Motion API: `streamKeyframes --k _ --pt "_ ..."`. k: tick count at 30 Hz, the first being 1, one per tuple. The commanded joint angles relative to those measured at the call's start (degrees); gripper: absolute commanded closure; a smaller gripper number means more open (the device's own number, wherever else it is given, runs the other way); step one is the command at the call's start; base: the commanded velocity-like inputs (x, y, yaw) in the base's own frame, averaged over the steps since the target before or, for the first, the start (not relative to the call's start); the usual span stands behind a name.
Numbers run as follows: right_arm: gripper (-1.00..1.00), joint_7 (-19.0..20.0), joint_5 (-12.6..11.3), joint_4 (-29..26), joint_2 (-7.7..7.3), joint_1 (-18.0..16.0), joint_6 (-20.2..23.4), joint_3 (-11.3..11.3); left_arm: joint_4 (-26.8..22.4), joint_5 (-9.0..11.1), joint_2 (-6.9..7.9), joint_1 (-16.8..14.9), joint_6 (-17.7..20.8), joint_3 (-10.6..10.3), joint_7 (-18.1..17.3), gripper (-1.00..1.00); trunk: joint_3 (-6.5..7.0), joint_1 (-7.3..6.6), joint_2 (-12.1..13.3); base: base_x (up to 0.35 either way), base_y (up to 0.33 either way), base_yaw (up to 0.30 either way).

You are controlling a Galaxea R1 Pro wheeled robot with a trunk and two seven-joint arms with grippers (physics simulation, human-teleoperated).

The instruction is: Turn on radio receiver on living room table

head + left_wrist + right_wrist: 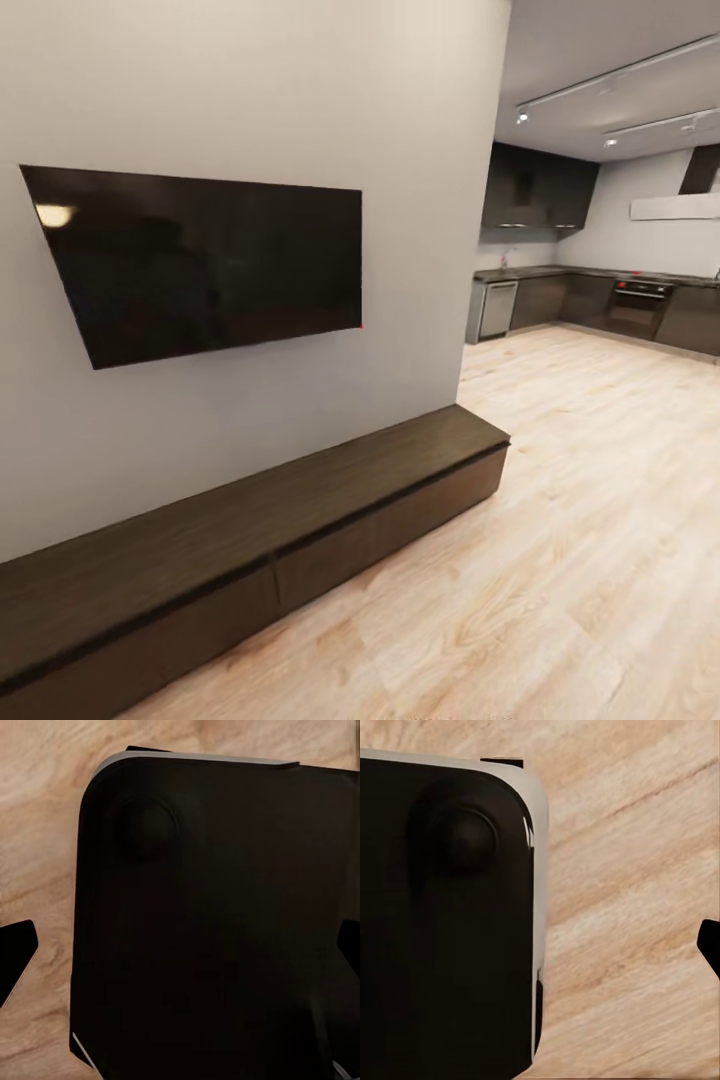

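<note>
robot in transit; head view faces a grey wall with a black tv above a long dark wood bench; pale plank floor runs toward a dark kitchen at far right; radio and grey table not in sight here, so which way the radio lies from either arm, and which arm is nearer, cannot be judged; likely the base must turn away from this wall to find it; wrist views add the robot's black base over floor planks; dark finger tips at frame edges; open or closed, cannot tell.
</note>
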Motion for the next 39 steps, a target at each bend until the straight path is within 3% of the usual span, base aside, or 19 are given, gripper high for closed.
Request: streamKeyframes --k 1,39 --pt "-1.00 0.00 0.00 0.00 -0.01 0.02 0.00 -0.03 -0.02 0.00 0.01 0.00 0.01 -0.01 -0.01 -1.00 0.00 0.00 0.00 0.000 0.000 -0.287" --pt "-1.00 0.00 0.00 0.00 -0.21 0.01 0.00 0.01 -0.12 0.00 -0.07 0.00 0.00 0.07 0.24 -1.00 0.00 0.00 0.00 0.000 0.000 -0.287"
